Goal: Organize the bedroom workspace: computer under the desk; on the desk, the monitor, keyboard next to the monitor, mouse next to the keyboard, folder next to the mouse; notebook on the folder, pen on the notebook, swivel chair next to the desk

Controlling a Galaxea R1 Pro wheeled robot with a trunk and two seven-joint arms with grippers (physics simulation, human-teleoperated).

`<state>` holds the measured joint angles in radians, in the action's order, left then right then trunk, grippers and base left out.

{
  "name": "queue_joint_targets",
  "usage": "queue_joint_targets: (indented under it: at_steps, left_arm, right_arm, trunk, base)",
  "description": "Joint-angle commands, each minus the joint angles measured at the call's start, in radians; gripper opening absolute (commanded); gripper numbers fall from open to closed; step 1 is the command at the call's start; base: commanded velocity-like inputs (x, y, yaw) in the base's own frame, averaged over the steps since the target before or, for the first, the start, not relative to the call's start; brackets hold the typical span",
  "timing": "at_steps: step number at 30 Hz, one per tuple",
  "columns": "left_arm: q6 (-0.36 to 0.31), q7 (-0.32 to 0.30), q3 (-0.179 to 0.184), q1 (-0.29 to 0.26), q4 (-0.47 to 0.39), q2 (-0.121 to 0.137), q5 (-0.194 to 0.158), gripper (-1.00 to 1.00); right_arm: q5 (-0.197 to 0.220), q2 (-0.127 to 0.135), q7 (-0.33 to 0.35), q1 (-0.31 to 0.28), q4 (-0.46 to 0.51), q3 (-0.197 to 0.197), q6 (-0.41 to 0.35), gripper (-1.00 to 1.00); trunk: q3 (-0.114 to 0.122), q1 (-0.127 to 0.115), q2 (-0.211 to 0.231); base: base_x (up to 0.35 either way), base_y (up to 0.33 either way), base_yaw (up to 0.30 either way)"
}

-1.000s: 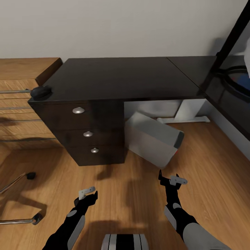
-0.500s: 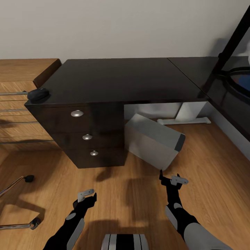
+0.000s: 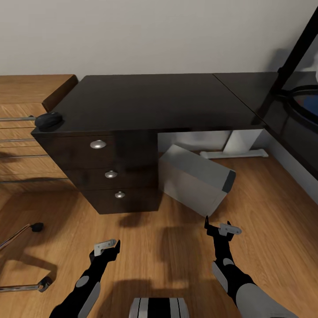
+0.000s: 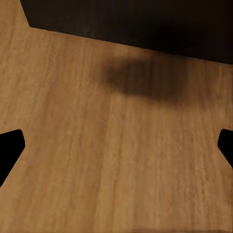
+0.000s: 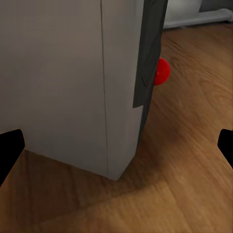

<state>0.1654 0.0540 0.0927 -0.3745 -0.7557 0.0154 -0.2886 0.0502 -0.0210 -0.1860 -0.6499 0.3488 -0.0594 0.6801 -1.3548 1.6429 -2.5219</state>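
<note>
Desk: I see the black desk straight ahead against the grey wall, its long axis running left to right across my head view, with 3 knobbed drawers stacked at its left end.
Mouse: the mouse sits on the desk's front left corner, right at the edge, its long axis roughly along the desk front.
Computer: the computer stands on the wood floor half under the desk, just right of the drawers, turned askew; its dark end panel faces right and toward me. In my right wrist view the computer is close, a red dot beside its dark edge.
Left gripper: the left gripper hangs low over the floor, fingers spread, nothing between them; its wrist view confirms the wide gap.
Right gripper: the right gripper hovers just in front of the computer, jaws apart, holding nothing.
Chair base: chrome legs with casters show at far left.
Monitor: a black slanted edge at far right; I cannot tell more.
</note>
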Motion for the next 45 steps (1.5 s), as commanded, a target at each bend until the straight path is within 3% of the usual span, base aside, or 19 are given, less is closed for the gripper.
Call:
queue_joint_targets:
  at_steps: [1,10,45]
  left_arm:
    - [0.011,0.001,0.007,0.002,0.001,0.002,-0.010,1.00]
    - [0.059,-0.013,0.007,0.012,0.001,0.009,-0.009,1.00]
    - [0.062,-0.014,0.007,0.012,-0.002,0.012,0.000,1.00]
  right_arm:
    - [0.005,-0.001,0.005,0.000,-0.001,-0.003,0.004,1.00]
    - [0.005,0.000,0.004,0.000,-0.001,-0.004,0.004,1.00]
    - [0.005,0.003,0.005,0.000,0.001,-0.005,0.004,1.00]
  trunk:
    - [-0.001,0.000,0.000]
    - [-0.001,0.000,0.000]
    - [-0.001,0.000,0.000]
  base:
    - [0.000,0.000,0.000]
    - [0.000,0.000,0.000]
    - [0.111,0.000,0.000]
